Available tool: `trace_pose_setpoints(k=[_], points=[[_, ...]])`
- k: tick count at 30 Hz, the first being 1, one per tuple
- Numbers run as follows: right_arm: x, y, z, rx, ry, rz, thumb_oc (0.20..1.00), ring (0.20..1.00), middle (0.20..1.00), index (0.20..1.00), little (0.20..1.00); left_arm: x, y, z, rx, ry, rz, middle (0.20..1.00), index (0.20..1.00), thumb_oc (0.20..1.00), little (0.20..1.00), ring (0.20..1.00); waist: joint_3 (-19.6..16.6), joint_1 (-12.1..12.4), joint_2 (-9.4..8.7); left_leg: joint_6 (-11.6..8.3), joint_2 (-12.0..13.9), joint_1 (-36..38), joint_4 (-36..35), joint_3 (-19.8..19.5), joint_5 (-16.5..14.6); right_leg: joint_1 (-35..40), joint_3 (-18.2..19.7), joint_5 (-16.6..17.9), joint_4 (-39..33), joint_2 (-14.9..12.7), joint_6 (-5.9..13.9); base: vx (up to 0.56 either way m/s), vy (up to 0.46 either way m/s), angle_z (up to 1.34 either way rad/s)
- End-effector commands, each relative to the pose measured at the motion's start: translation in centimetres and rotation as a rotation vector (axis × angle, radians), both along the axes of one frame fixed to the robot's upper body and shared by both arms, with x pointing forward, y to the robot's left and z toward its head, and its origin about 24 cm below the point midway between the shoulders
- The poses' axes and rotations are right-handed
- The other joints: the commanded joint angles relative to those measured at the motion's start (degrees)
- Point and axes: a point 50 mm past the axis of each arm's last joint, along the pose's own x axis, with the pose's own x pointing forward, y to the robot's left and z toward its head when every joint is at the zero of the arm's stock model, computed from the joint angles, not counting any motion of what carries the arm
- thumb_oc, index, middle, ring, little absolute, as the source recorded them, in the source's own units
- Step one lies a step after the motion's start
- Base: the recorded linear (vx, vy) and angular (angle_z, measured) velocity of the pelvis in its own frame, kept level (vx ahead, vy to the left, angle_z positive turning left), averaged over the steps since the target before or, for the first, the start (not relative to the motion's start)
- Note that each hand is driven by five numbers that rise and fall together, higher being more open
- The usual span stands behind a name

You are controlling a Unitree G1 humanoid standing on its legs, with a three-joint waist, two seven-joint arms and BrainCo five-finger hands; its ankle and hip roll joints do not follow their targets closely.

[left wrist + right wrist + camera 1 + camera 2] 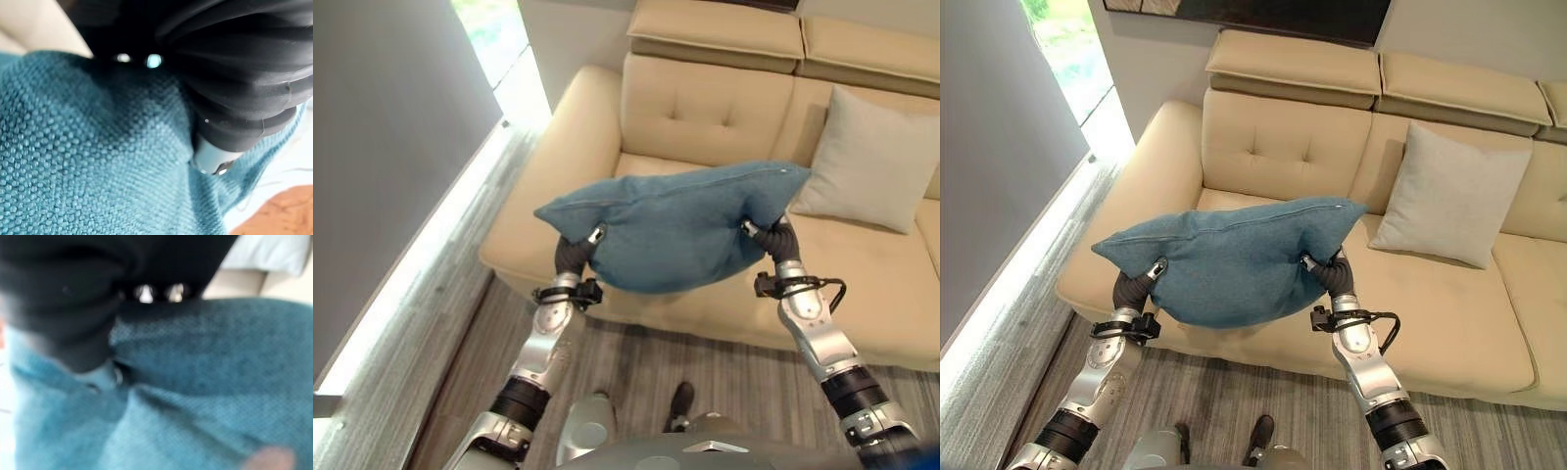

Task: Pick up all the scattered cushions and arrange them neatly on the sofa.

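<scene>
A teal cushion [675, 230] hangs in the air above the front edge of the beige sofa [705, 117], carried between both hands. My left hand [573, 253] is against its left end, under a drooping corner. My right hand [778, 240] is against its right end. In each wrist view the dark cover of the left hand [234, 98] and of the right hand [63, 308] lies tight on the teal cloth [98, 161]. A light grey cushion [871, 162] leans upright against the sofa back to the right.
The sofa's left armrest [548, 166] lies under the cushion's left end. A grey wall and a bright window strip [411, 264] run along the left. Grey carpet [705, 357] lies before the sofa. The left seat [1263, 201] is bare.
</scene>
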Motion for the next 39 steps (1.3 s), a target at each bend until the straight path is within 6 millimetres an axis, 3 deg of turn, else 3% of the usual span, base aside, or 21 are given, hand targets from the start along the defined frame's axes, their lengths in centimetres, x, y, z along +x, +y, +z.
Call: trace_pose_setpoints(k=[1,4,6,7,8,10,11,16,23,30,31,32,39], points=[[0.9,3.4,4.5,0.061,-0.237,0.155,0.200,0.200,0.200,0.200,0.200,1.1,-3.6,5.4,-0.009,-0.275,-0.184,0.200,0.200,0.200,0.200,0.200,-2.1,2.2,1.10,-1.69,-0.4,3.0,-2.3,0.1,7.8,2.6,3.8,-2.6,4.0,0.2,7.30,0.27,0.106,-0.50],[0.9,3.7,4.4,0.072,-0.232,0.157,0.200,0.200,0.200,0.200,0.200,0.8,-3.2,5.0,-0.010,-0.260,-0.181,0.200,0.200,0.200,0.200,0.200,-2.8,3.1,0.94,-0.52,-1.4,4.4,-2.9,-0.4,6.4,3.3,4.5,-3.6,5.2,0.0,7.89,0.23,0.161,-0.58],[1.0,4.5,4.1,0.080,-0.215,0.177,0.200,0.200,0.200,0.200,0.200,0.4,-2.5,4.8,0.010,-0.254,-0.167,0.200,0.200,0.200,0.200,0.200,-3.2,3.9,1.81,1.37,-1.9,8.3,-3.8,2.2,4.3,1.6,4.6,-3.2,12.6,-2.8,9.86,0.27,0.316,-0.54],[1.0,4.5,4.1,0.080,-0.215,0.177,0.200,0.200,0.200,0.200,0.200,0.4,-2.5,4.8,0.010,-0.254,-0.167,0.200,0.200,0.200,0.200,0.200,-3.2,4.0,1.77,1.41,-1.9,8.4,-3.8,2.3,4.3,1.5,4.7,-3.3,12.9,-2.9,9.90,0.21,0.353,-0.86],[0.9,5.1,4.3,0.071,-0.223,0.204,0.200,0.200,0.200,0.200,0.200,0.2,-1.9,5.1,0.035,-0.267,-0.163,0.200,0.200,0.200,0.200,0.200,-2.3,4.1,2.72,3.30,-2.1,10.3,-3.3,3.0,2.9,-1.9,4.7,-1.0,21.6,-5.2,11.73,0.11,0.198,-0.89],[0.8,5.4,4.2,0.067,-0.219,0.214,0.200,0.200,0.200,0.200,0.200,0.1,-1.8,5.0,0.044,-0.267,-0.156,0.200,0.200,0.200,0.200,0.200,-2.2,4.0,3.05,4.00,-2.6,11.6,-3.6,2.9,2.1,-3.2,5.0,-0.5,22.5,-6.5,11.39,0.16,0.168,-0.50],[0.7,5.5,4.2,0.059,-0.218,0.221,0.200,0.200,0.200,0.200,0.200,0.1,-1.8,5.2,0.045,-0.272,-0.153,0.200,0.200,0.200,0.200,0.200,-2.5,4.1,3.34,3.80,-2.6,12.7,-4.7,3.1,1.7,-2.8,4.0,-0.2,19.0,-8.0,10.84,0.14,0.070,-0.04],[0.7,5.7,4.7,0.029,-0.244,0.232,0.200,0.200,0.200,0.200,0.200,0.5,-1.8,6.1,0.044,-0.309,-0.148,0.200,0.200,0.200,0.200,0.200,-2.4,3.9,3.51,2.83,-2.1,13.3,-4.8,2.7,0.7,-3.3,3.2,2.8,11.4,-10.2,11.32,0.10,-0.058,-0.05],[1.6,5.9,6.8,-0.022,-0.320,0.234,0.200,0.200,0.200,0.200,0.200,1.7,-3.9,8.5,0.019,-0.402,-0.184,0.200,0.200,0.200,0.200,0.200,-3.2,2.8,2.92,1.11,-1.4,13.5,-5.8,2.0,1.4,-0.7,1.1,1.8,7.0,-7.7,10.99,0.11,-0.102,0.09],[3.5,7.2,10.5,-0.015,-0.442,0.223,0.200,0.200,0.200,0.200,0.200,4.0,-6.3,13.2,-0.011,-0.546,-0.183,0.200,0.200,0.200,0.200,0.200,-0.1,2.4,3.13,-0.20,0.0,8.6,-6.3,1.1,4.0,-3.3,-0.9,2.0,4.7,-6.3,10.16,-0.10,-0.088,0.07],[4.4,7.7,12.6,-0.034,-0.502,0.220,0.200,0.200,0.200,0.200,0.200,5.0,-6.8,15.7,0.020,-0.621,-0.169,0.200,0.200,0.200,0.200,0.200,1.0,2.3,3.28,-0.37,0.1,6.2,-6.1,0.6,4.7,-5.1,-0.9,2.4,4.5,-6.1,10.07,-0.17,-0.040,0.06],[4.9,7.8,13.9,-0.039,-0.540,0.213,0.200,0.200,0.200,0.200,0.200,5.4,-6.9,16.8,0.030,-0.653,-0.159,0.200,0.200,0.200,0.200,0.200,1.6,2.2,3.36,-0.39,0.0,4.8,-5.8,0.5,4.8,-6.4,-0.9,2.5,4.7,-6.2,10.07,-0.19,-0.025,0.05],[6.7,8.6,20.3,-0.062,-0.696,0.178,0.200,0.200,0.200,0.200,0.200,7.5,-6.5,22.2,0.018,-0.773,-0.075,0.200,0.200,0.200,0.200,0.200,3.4,2.2,4.57,-0.45,-0.3,-2.3,-4.5,-0.8,6.1,-14.2,0.2,3.5,6.9,-7.0,9.94,-0.07,0.040,0.06]])
